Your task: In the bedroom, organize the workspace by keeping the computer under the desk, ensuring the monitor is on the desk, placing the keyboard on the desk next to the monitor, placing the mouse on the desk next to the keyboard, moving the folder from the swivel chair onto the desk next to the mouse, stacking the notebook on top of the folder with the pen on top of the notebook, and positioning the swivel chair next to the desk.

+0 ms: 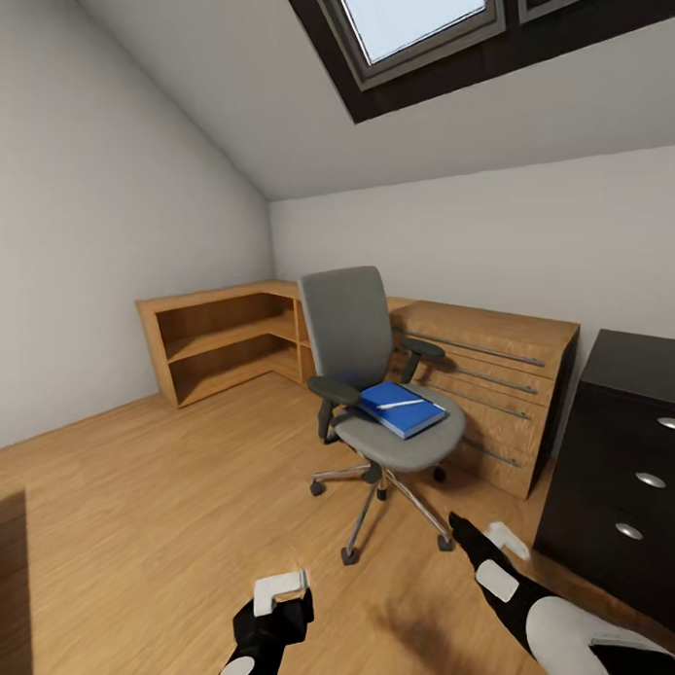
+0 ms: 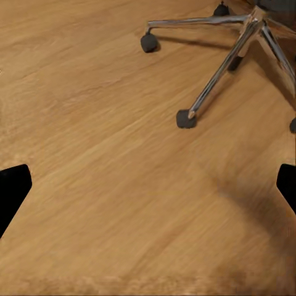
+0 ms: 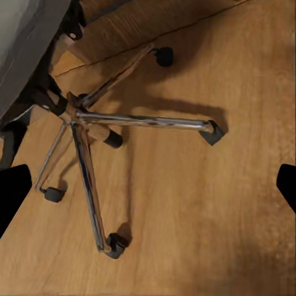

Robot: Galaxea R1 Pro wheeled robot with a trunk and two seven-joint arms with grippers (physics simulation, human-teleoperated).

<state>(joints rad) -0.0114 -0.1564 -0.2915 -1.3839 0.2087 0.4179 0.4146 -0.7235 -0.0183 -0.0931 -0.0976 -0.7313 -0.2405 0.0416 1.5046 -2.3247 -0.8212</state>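
Note:
The swivel chair [image 1: 373,375] with its grey seat and chrome base stands mid-room on the wood floor. On its seat lies the blue folder [image 1: 406,413], and the white pen [image 1: 400,404] rests on top of it. The desk's dark drawer unit [image 1: 628,444] with silver knobs is at the right edge. My left gripper [image 1: 281,592] hovers open over bare floor short of the chair. My right gripper [image 1: 487,537], also open, is low beside the chair's base [image 3: 92,123], which also shows in the left wrist view [image 2: 228,55]. The computer, monitor, keyboard, mouse and notebook are out of view.
A light wooden dresser [image 1: 500,390] with long bar handles stands right behind the chair. An open wooden corner shelf [image 1: 221,342] fills the far left corner. A skylight [image 1: 414,23] sits in the sloped ceiling. Wood floor [image 1: 167,480] stretches left of the chair.

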